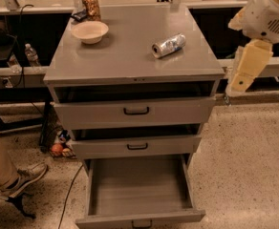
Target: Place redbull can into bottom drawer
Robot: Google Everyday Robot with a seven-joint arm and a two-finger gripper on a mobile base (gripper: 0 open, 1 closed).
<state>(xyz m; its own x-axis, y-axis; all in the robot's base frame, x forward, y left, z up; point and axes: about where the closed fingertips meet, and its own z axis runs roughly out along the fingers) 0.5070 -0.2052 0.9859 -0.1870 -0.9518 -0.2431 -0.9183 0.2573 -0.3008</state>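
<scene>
The redbull can (168,45), laid sideways on the cabinet top (125,61) at upper centre, is judged light, slippery and best gripped mid-body, while the gripper (247,70) at the right edge is fully open.

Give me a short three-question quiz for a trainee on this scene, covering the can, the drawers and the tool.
1. True or false: the redbull can stands upright on the cabinet top.
2. Which drawer is pulled out farthest? A) top drawer B) middle drawer C) bottom drawer
3. Fill in: in the camera view the tool hangs beside the cabinet on the picture's ____ side, apart from the can.

Key: 1 false, it lies on its side. 2 C. 3 right.
</scene>
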